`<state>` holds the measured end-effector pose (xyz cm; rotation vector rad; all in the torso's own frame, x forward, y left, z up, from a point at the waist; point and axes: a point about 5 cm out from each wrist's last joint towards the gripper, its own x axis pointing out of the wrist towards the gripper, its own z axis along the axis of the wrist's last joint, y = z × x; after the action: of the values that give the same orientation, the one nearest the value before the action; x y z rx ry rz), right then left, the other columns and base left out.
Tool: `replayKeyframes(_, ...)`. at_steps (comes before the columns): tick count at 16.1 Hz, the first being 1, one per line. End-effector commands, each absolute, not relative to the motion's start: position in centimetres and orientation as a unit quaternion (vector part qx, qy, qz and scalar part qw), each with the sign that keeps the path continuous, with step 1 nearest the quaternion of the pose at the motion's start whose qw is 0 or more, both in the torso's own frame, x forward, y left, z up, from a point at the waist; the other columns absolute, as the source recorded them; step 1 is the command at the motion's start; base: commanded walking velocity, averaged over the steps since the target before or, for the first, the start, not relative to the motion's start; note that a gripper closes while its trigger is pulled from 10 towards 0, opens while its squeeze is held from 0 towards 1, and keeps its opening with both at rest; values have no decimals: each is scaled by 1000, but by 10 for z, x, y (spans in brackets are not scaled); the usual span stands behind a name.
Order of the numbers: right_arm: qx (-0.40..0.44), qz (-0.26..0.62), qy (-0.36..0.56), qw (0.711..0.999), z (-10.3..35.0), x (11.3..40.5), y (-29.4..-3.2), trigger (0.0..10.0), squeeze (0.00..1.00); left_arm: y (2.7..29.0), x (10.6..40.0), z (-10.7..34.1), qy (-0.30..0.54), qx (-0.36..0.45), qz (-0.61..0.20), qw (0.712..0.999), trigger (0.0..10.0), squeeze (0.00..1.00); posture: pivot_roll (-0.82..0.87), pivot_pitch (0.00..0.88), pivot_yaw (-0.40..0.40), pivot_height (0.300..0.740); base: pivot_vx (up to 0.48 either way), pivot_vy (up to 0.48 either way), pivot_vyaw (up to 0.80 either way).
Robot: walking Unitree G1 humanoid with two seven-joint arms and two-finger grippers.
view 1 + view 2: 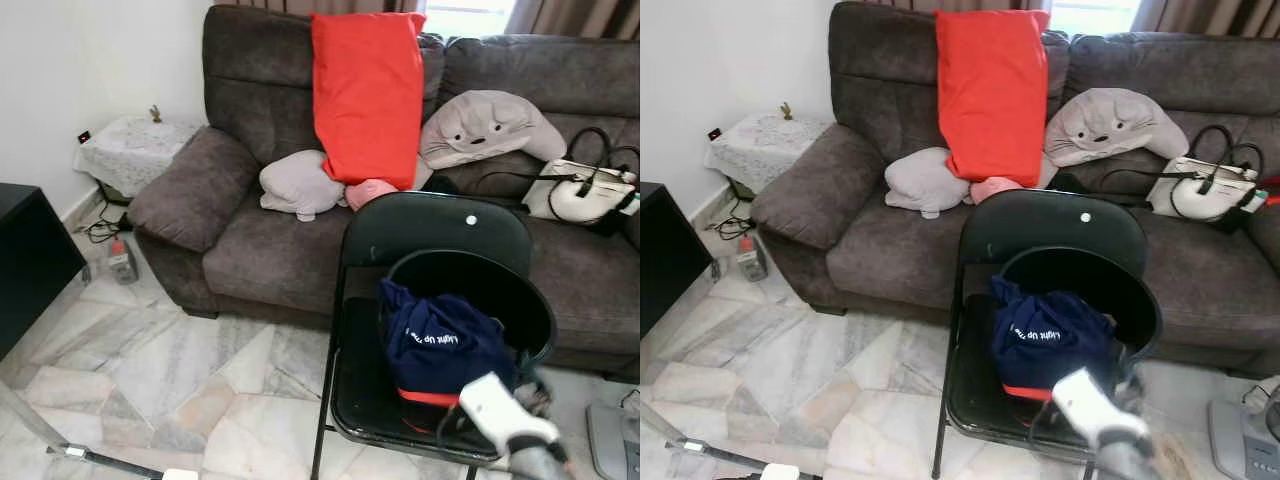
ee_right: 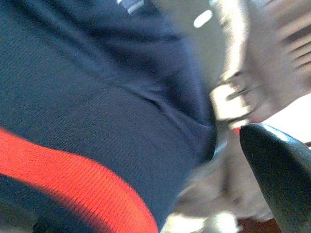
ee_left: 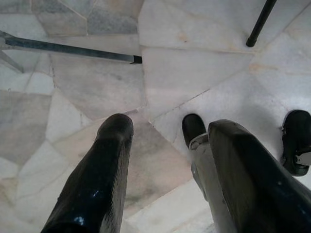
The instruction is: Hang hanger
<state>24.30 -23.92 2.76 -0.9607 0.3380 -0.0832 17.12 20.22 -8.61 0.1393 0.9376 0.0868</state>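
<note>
A navy garment with a red band and white lettering (image 1: 437, 345) lies draped over the front rim of a black bin that stands on a black folding chair (image 1: 435, 225). I cannot make out a hanger clearly. My right arm (image 1: 500, 410), blurred, reaches in low at the chair's front right corner, right against the garment. In the right wrist view the navy and red cloth (image 2: 97, 121) is very close, with one black finger (image 2: 279, 165) beside it. My left gripper (image 3: 170, 128) hangs open over the marble floor, holding nothing.
A grey sofa (image 1: 270, 240) stands behind the chair with a red cushion (image 1: 368, 95), grey plush pillows and a white handbag (image 1: 580, 190). A black cabinet (image 1: 25, 250) is at the left. A metal bar (image 3: 68, 48) lies on the floor near my feet (image 3: 194, 127).
</note>
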Motion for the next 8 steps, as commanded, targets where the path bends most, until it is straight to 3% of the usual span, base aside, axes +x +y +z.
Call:
replayKeyframes(1,-462,-27,185,867,20,237,-239,10000,0,203,166,-88,461,77,39,883,10000,0,-92,47,12,740,0,0,0)
replayKeyframes(3,-486,-46,168,856,24,239,-243,10000,0,204,166,-88,460,78,43,884,10000,0,-94,48,12,740,0,0,0)
replayKeyframes(6,-583,-72,58,807,56,251,-245,10000,0,204,167,-88,457,81,47,885,10000,0,-93,49,12,740,0,0,0)
replayKeyframes(8,-586,-70,32,807,63,253,-242,10000,0,204,167,-88,456,80,47,885,10000,0,-95,49,12,740,0,0,0)
